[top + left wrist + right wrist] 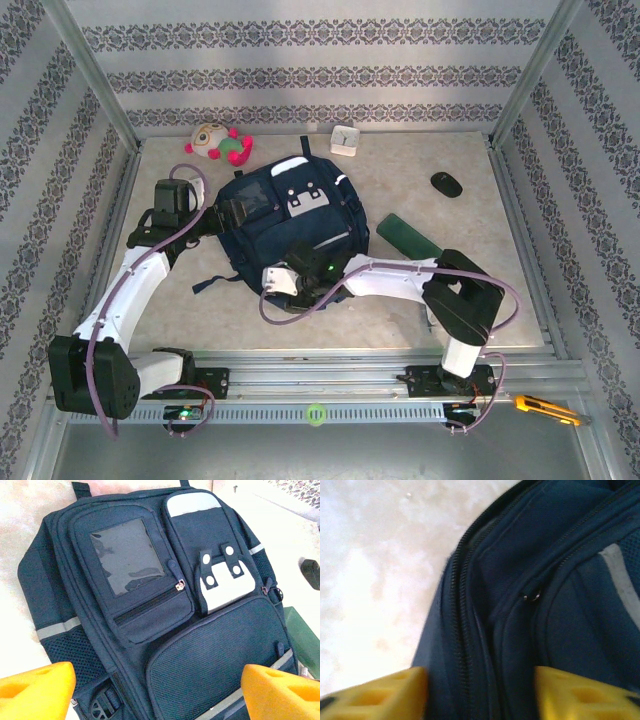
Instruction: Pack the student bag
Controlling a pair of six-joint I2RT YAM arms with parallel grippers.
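The student bag, a navy backpack with grey stripes and a white buckle patch, lies flat on its back in the middle of the table. My left gripper hovers at its left side, open wide, and in the left wrist view its yellow fingertips frame the front pockets with nothing between them. My right gripper is at the bag's near edge. There its fingers stand on either side of a fold of navy fabric beside a zip, and press on it.
A plush toy and a small white box sit at the back. A black mouse and a green flat box lie right of the bag. A yellow cutter rests on the front rail.
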